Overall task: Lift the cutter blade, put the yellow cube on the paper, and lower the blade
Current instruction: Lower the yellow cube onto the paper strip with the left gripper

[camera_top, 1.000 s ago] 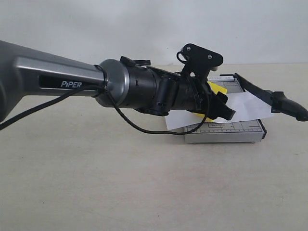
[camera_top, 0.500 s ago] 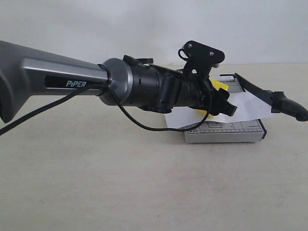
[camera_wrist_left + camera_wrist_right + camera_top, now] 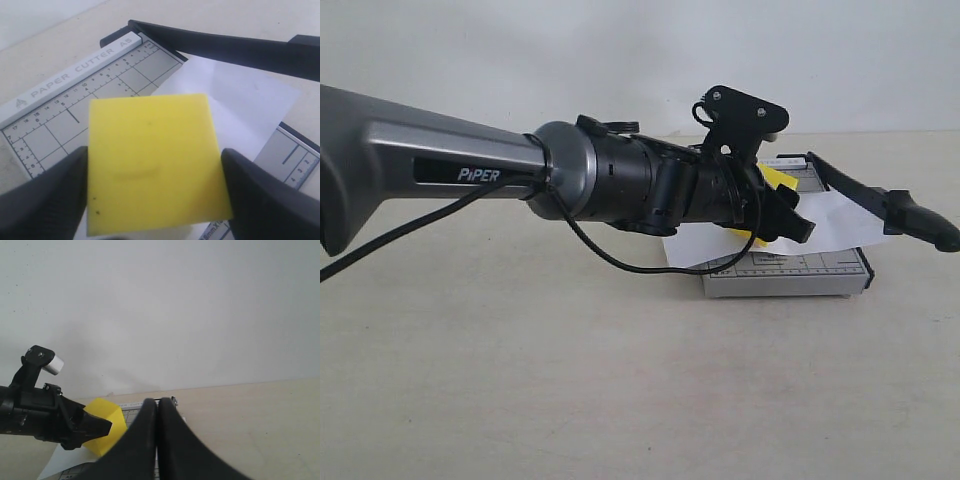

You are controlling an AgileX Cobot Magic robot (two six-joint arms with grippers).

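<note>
Ok so in the exterior view the left arm comes in from the left edge and ends right of centre of the frame, over the board (image 3: 790, 272). The left gripper (image 3: 156, 190) is grasping the cube (image 3: 150, 150), one finger (image 3: 45, 200) pressed on each side of it. From the wrist camera the cube sits above the paper (image 3: 240, 100), which lies across the gridded board, with one corner poking out past the board's edge. Can't really tell if the cube's underside touches the sheet or hangs just over it, the arm blocks that bit.

The blade (image 3: 880, 195) is up, slanting from its hinge at the board's far corner out toward the right edge of the frame, fat handle end hanging clear of the worktop (image 3: 620, 400).

The right gripper (image 3: 158, 440) is clenched with nothing in it, fingers flat against each other. Its camera catches the cube and the left gripper off to one side.
</note>
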